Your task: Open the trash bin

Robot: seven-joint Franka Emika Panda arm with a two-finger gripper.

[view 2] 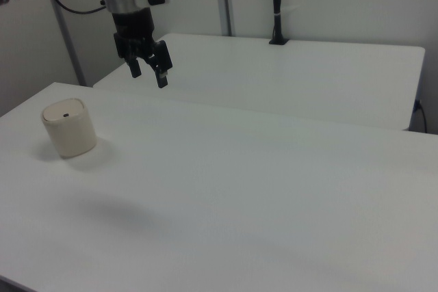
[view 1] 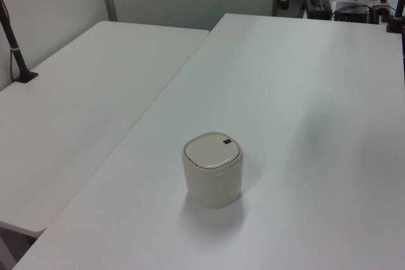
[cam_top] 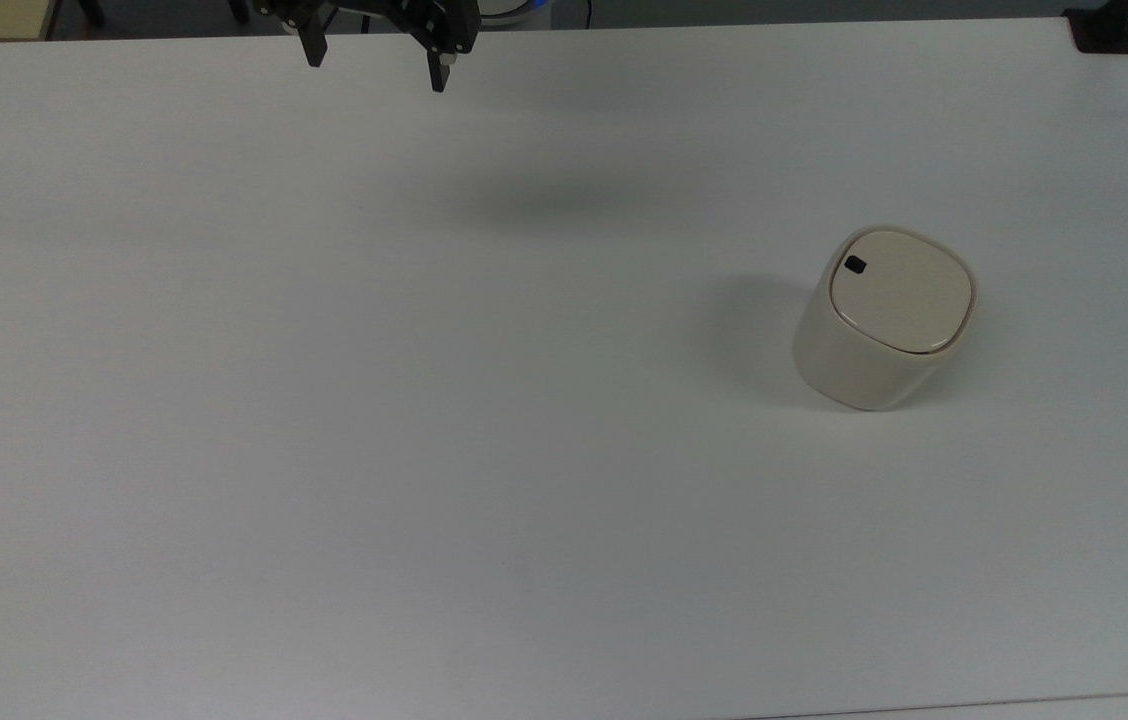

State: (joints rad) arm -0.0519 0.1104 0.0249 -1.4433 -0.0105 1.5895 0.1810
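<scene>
Standing upright on the white desk (cam_top: pixel 324 400), nearer the top view's right edge, the trash bin (cam_top: pixel 882 320) is a cream-white rounded-square tub. Its flat lid (cam_top: pixel 902 291) lies shut, with a small black button (cam_top: pixel 855 265) at the rim. Well apart, the gripper (cam_top: pixel 376 62) hangs open above the desk's far edge.

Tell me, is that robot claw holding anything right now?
Nothing. The gripper hangs open in the air, its fingers apart, well away from the trash bin, whose lid is shut.
</scene>
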